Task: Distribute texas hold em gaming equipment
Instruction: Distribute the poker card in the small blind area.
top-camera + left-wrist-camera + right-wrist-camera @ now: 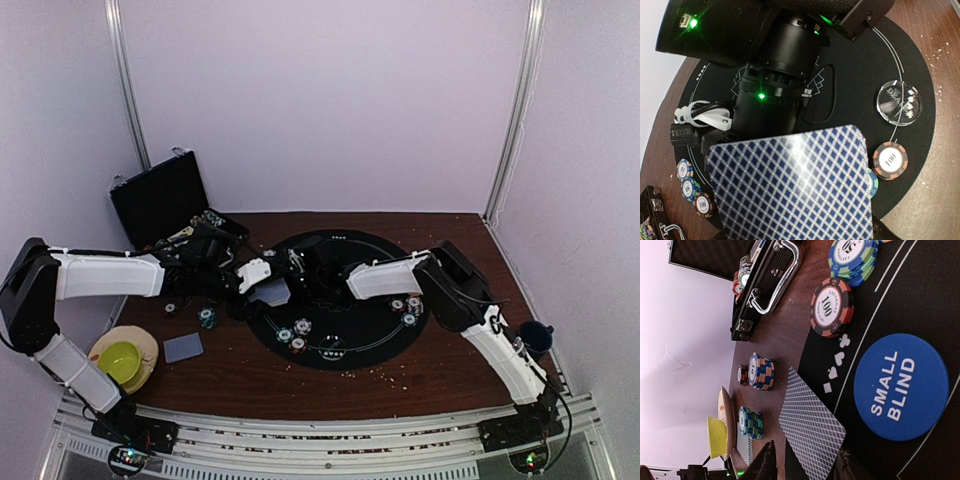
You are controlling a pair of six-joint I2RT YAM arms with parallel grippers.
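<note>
left claw (265, 283): partly closed, holding the card (790, 185) over the black mat (855, 95).
right claw (807, 462): fingers apart on both sides of the card's end; if it grips, i cannot tell.
blue disc (900, 387): flat on the mat, near a red chip (832, 306).

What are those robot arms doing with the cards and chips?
They are laying out poker gear. The left gripper and right gripper meet at the left edge of the black mat, with one checked playing card between them; which one grips it is unclear. Chips and a blue Small Blind button lie on the mat.
</note>
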